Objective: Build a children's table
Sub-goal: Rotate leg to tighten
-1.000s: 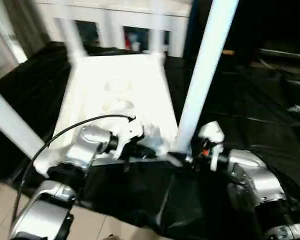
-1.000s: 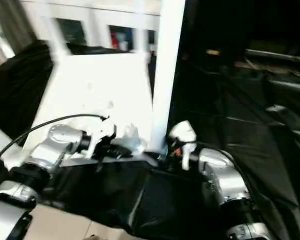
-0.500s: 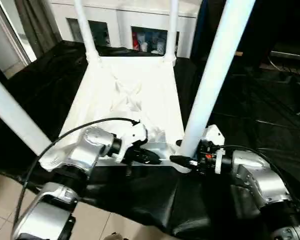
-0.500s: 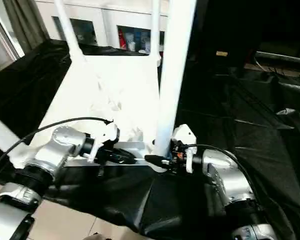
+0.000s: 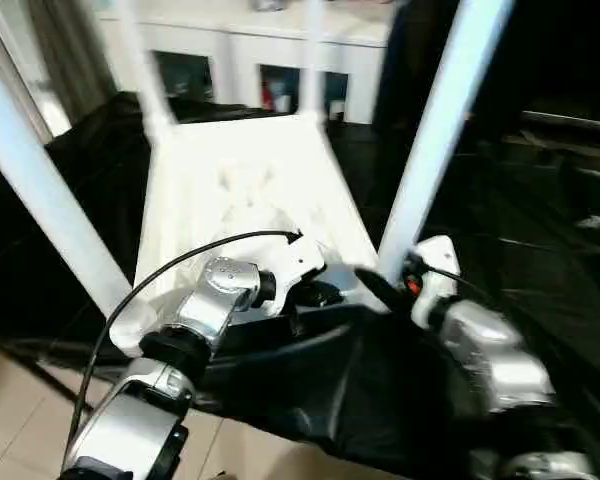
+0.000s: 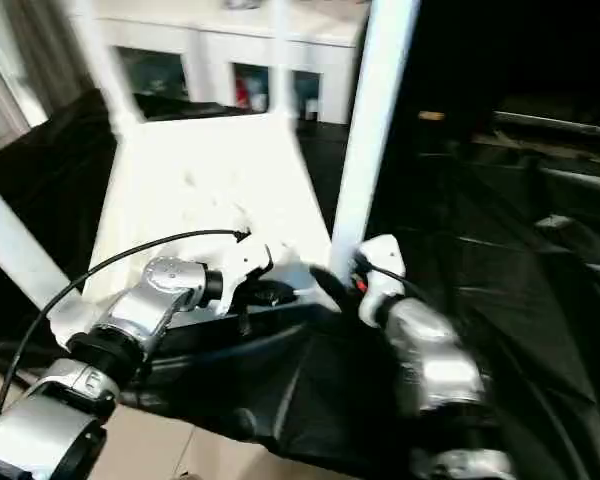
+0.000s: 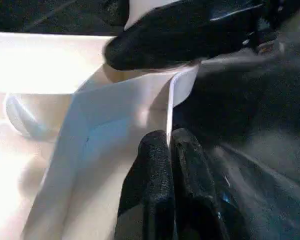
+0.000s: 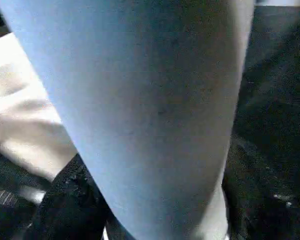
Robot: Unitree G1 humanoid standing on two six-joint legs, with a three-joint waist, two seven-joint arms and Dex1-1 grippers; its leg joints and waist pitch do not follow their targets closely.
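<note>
Table top point(image 5: 245, 190): white plastic, upside down on the black sheet point(image 5: 540, 250), ribbed underside facing up — the landmark for the rest.
Legs: four white tubes rising from the top's corner sockets; near right leg point(image 5: 435, 140) at the near right corner, near left leg point(image 5: 45, 195) at the near left corner, two far legs point(image 5: 140, 70) at the far corners, blurred.
Left gripper point(image 7: 169, 150): at the top's near rim, close to the near right corner; fingers point(image 7: 150, 180) pressed together with the thin rim edge running between the tips — clenched on the table top's rim.
Right gripper point(image 5: 375, 288): at the base of the near right leg, just outside the top's near right corner; one black finger point(image 7: 185, 30) against the corner socket, jaws spread to either side of the leg; firm grip or loose — cannot tell.
Black sheet: under and around the top, wrinkled.
Cabinet point(image 5: 270, 60): white, beyond the top's far edge.
</note>
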